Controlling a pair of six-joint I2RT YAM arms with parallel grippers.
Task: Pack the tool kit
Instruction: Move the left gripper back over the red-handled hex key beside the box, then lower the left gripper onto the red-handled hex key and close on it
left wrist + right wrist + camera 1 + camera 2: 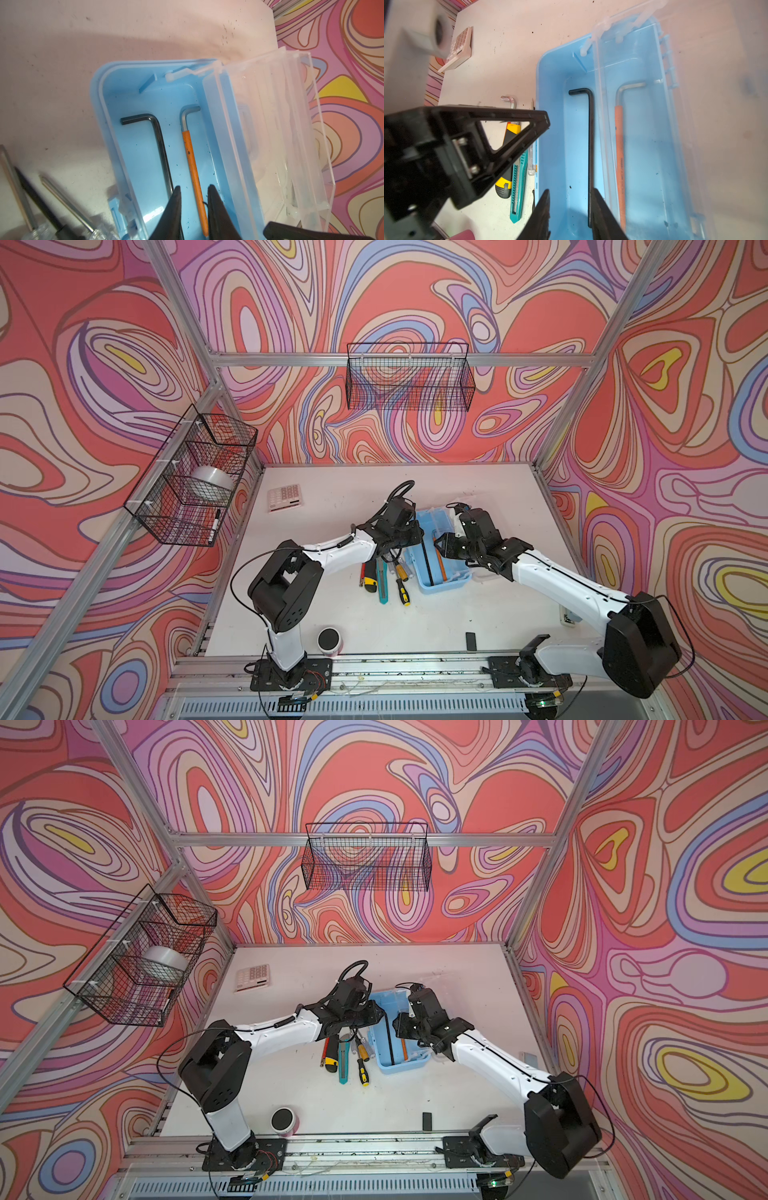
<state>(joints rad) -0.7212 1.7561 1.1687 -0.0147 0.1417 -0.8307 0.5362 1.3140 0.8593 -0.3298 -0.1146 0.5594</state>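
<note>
Orange hex key (192,166) below narrowly parted left fingers (174,212); black hex key (589,145) below parted right fingers (602,214).

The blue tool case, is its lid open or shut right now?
Open. The clear lid is tilted up from the blue case along one long side; the black hex key lies exposed inside.

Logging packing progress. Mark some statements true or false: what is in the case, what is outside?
1. A black hex key and an orange-sleeved hex key lie in the blue case. True.
2. The clear lid is shut. False: it stands open.
3. The teal utility knife is packed. False: it lies on the table beside the case.
4. The left gripper has its jaws apart over the orange-sleeved hex key. True.
</note>
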